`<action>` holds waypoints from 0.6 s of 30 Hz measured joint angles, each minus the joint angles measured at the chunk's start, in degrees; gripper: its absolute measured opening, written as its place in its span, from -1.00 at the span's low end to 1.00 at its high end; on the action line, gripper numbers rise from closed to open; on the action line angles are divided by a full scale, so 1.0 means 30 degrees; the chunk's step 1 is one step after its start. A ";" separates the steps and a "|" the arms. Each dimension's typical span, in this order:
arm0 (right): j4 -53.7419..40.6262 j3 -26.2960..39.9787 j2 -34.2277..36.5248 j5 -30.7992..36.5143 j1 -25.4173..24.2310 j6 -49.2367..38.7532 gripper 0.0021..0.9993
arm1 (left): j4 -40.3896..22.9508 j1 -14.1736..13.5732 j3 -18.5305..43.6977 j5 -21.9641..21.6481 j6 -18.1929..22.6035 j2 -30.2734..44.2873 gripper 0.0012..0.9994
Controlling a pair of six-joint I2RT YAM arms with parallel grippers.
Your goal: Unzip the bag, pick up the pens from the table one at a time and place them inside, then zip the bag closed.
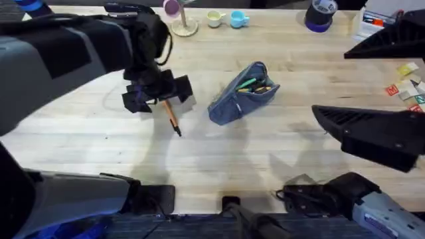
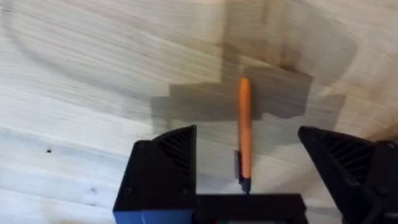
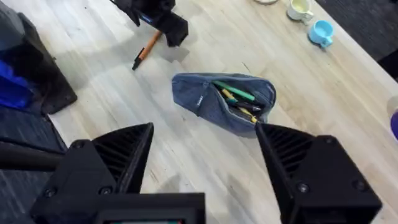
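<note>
The blue bag lies at mid-table, unzipped, with green and orange pens showing in its mouth. One orange pen with a black tip lies on the table left of the bag. My left gripper hangs over that pen's far end. In the left wrist view the pen sits between the open fingers, which do not touch it. My right gripper is raised at the right, open and empty, looking down on the bag and its pens.
Along the back edge stand a pink object on a wooden stand, a pale cup, a blue cup and a purple tape roll. Coloured letter blocks lie at the right edge.
</note>
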 joint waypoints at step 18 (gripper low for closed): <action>0.0051 0.0000 0.0000 0.0000 0.0000 -0.0007 0.99 | 0.0213 0.0344 -0.0016 0.0290 0.1243 0.0156 0.99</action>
